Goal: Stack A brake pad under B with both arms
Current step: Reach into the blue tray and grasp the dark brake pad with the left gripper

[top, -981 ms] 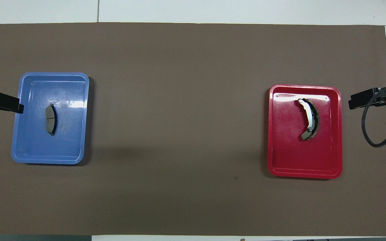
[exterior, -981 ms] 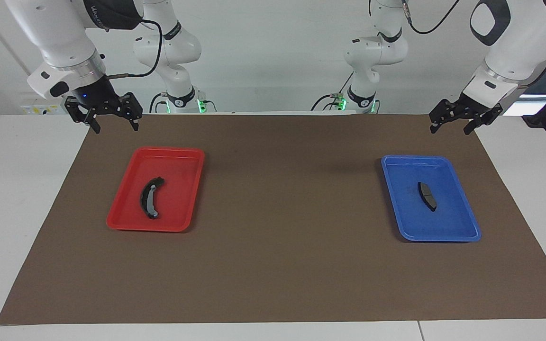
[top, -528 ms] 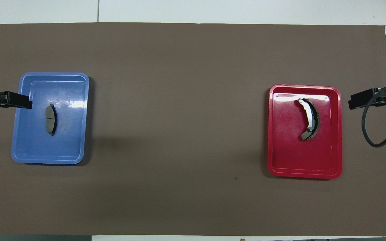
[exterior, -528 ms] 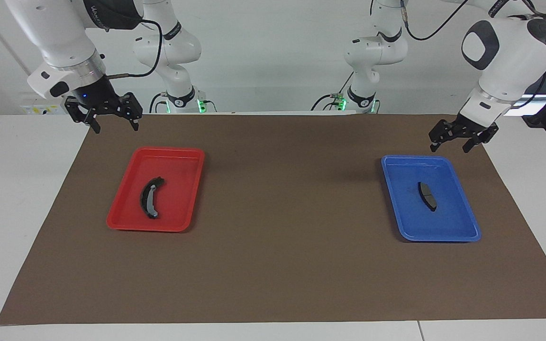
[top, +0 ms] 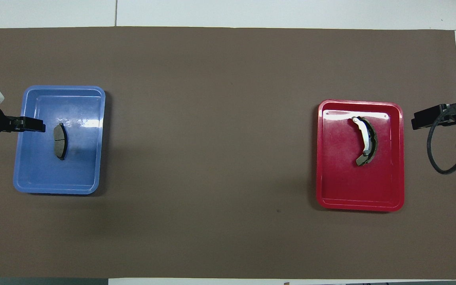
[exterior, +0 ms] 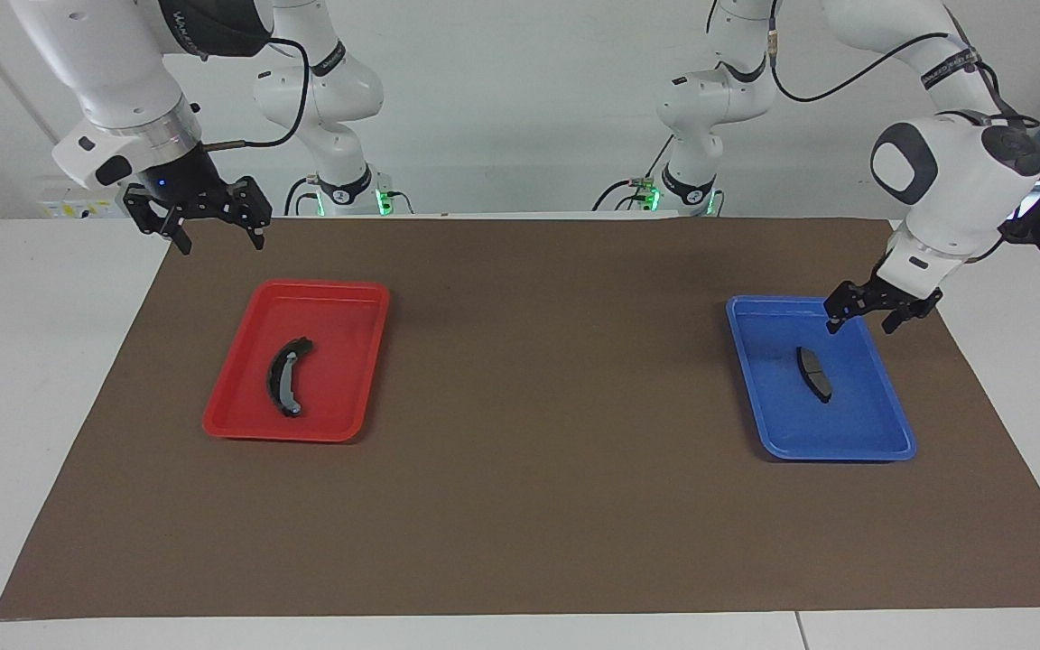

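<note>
A robotics lab is showing itself here: two white jointed arms [exterior: 944, 171] are standing bolted at the edge of a white table [exterior: 41, 361], black cables are trailing from them, green lights are glowing at their bases, and a plain brown mat [exterior: 538, 451] is covering the work surface before bare white walls.

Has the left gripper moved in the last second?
Yes. The left gripper has come down from the mat's edge to hang open over the blue tray, closing on the small pad.
</note>
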`<move>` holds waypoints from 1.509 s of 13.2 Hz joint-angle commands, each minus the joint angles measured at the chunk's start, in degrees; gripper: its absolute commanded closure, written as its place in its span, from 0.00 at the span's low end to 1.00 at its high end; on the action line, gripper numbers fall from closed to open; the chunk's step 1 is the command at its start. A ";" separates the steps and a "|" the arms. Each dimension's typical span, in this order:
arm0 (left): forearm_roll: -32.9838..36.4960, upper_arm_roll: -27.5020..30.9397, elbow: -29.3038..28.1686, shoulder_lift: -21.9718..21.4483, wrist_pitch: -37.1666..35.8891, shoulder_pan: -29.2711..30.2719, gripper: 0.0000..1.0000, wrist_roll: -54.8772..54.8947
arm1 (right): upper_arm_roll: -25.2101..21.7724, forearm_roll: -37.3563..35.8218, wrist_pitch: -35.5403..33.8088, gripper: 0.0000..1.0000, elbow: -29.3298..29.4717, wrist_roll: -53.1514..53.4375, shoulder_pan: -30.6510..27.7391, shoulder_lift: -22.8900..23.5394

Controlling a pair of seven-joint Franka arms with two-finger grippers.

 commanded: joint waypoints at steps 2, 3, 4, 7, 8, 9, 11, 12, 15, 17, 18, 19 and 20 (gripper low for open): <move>0.25 -0.28 -3.45 4.59 9.65 0.37 0.01 0.03 | 0.25 1.03 0.95 0.01 -1.80 0.17 -0.29 -1.20; 0.25 -0.36 -3.72 5.82 11.24 0.37 0.02 0.03 | 0.25 1.03 0.95 0.01 -1.80 0.17 -0.38 -1.20; 0.25 -0.28 -4.24 7.05 12.65 0.55 0.03 -0.05 | 0.25 1.03 0.95 0.01 -1.80 0.17 -0.29 -1.20; 0.16 -0.28 -5.82 9.35 15.56 0.90 0.04 -0.32 | 0.25 1.03 1.91 0.01 -2.41 0.25 -0.29 -1.38; 0.16 -0.27 -7.05 9.00 15.47 0.99 0.05 -0.32 | 0.25 1.03 2.27 0.01 -2.94 0.25 -0.29 -1.64; 0.16 -0.27 -7.67 8.82 15.39 0.99 0.10 -0.32 | 0.25 1.03 2.27 0.01 -3.29 0.25 -0.29 -1.73; 0.16 -0.27 -8.55 8.47 15.12 1.08 0.66 -1.10 | 0.25 1.03 2.27 0.01 -3.38 0.25 -0.29 -1.82; 0.16 -0.27 -9.42 7.95 15.12 1.08 0.80 -2.33 | 0.25 1.03 2.27 0.01 -3.38 0.25 -0.29 -1.82; 0.16 -0.36 -8.91 7.07 14.16 0.82 0.99 -2.25 | 0.25 1.03 2.79 0.01 -3.91 0.25 -0.29 -2.08; 0.25 -0.36 -6.98 4.79 9.79 0.03 0.99 -2.69 | 0.25 1.03 2.88 0.01 -4.00 0.25 -0.29 -2.08; 0.16 -0.45 -5.40 3.65 6.45 -1.20 0.99 -3.56 | 0.25 1.03 2.80 0.01 -4.00 0.25 -0.29 -2.08; 0.25 -0.45 -3.91 2.94 3.81 -3.56 0.99 -6.09 | 0.25 1.03 2.80 0.01 -4.00 0.25 -0.29 -2.08; 0.25 -0.54 -2.76 2.85 2.56 -6.10 0.99 -9.51 | 0.25 1.03 2.80 0.01 -4.00 0.25 -0.29 -2.08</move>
